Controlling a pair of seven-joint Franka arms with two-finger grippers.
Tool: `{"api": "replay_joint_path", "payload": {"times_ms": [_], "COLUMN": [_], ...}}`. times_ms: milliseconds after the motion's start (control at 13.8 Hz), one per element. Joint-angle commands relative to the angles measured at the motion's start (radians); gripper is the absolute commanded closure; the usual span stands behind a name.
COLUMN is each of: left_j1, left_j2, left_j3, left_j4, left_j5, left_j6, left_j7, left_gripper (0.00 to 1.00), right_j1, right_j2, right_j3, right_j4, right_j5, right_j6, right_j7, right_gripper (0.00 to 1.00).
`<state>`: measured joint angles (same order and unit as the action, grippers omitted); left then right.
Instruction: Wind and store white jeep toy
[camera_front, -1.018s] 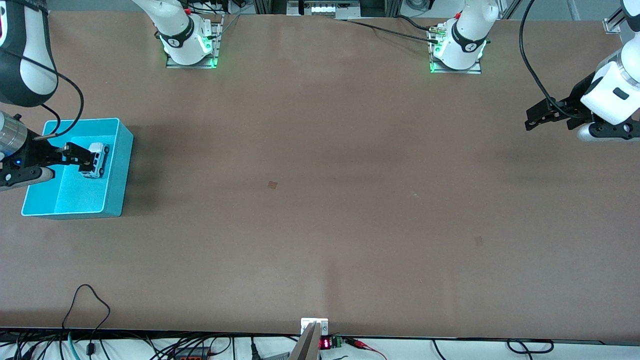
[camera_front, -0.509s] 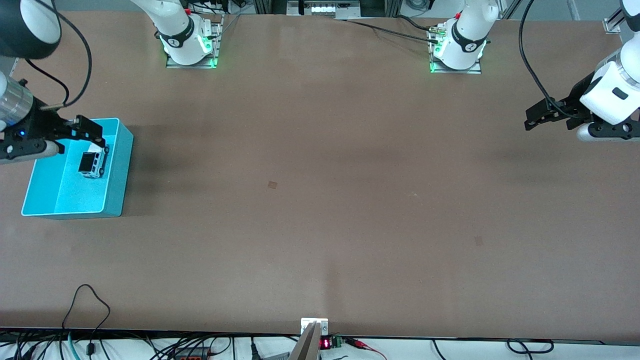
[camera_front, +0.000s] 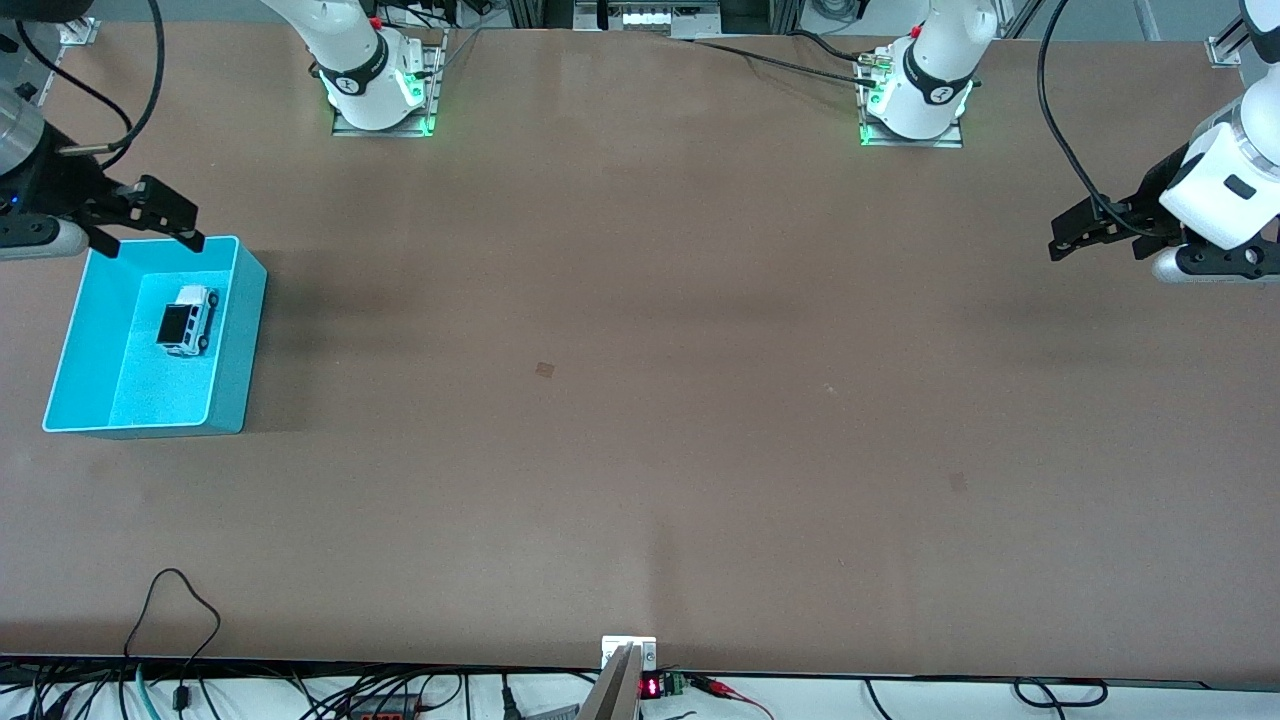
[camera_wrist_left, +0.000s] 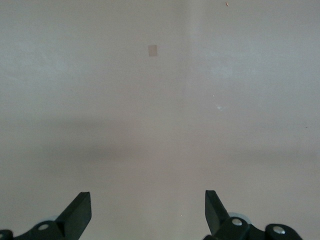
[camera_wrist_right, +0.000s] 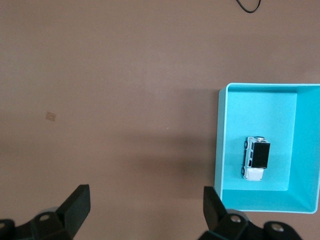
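Note:
The white jeep toy (camera_front: 187, 321), with a black roof panel, lies inside the turquoise bin (camera_front: 235, 400) at the right arm's end of the table. It also shows in the right wrist view (camera_wrist_right: 256, 157), resting on the floor of the bin (camera_wrist_right: 220, 145). My right gripper (camera_front: 165, 217) is open and empty, up in the air over the bin's edge that lies farthest from the front camera. My left gripper (camera_front: 1075, 232) is open and empty, waiting over bare table at the left arm's end; its wrist view shows only tabletop between its fingertips (camera_wrist_left: 80, 207).
The brown table (camera_front: 640, 400) carries a small darker square mark (camera_front: 545, 370) near its middle. Cables hang along the table edge nearest the front camera. The two arm bases (camera_front: 375, 90) stand at the edge farthest from it.
My right gripper let go of the jeep in the bin, then rose and drew away toward the bin's edge farthest from the camera. The jeep stays in the bin. The left arm has not moved.

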<state>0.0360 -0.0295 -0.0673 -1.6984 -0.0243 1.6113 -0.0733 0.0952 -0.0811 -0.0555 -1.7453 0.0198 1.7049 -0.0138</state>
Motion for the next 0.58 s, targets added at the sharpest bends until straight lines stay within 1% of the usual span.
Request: {"api": "replay_joint_path", "payload": {"times_ms": [0, 218, 364, 509], "left_j1": [-0.002, -0.002, -0.002, -0.002], "left_j2": [-0.007, -0.007, -0.007, -0.007], "left_j3": [-0.003, -0.005, -0.003, -0.003], "left_j4": [0.010, 0.016, 0.016, 0.014], "left_j5": [0.010, 0.010, 0.009, 0.010], "left_j6": [-0.014, -0.017, -0.016, -0.016], "left_j7": [-0.005, -0.006, -0.005, -0.005], "left_gripper": [0.00, 0.00, 0.00, 0.00], "right_j1": [-0.002, 0.000, -0.002, 0.001], "right_j2": [-0.006, -0.002, 0.024, 0.024], "right_j3": [0.008, 0.008, 0.008, 0.008], "right_j4": [0.021, 0.036, 0.081, 0.095], "right_j5": [0.005, -0.003, 0.002, 0.003], "right_j6": [-0.016, -0.011, -0.025, -0.039], "right_j7": [0.029, 0.022, 0.018, 0.029], "right_gripper": [0.00, 0.00, 0.00, 0.00]}}
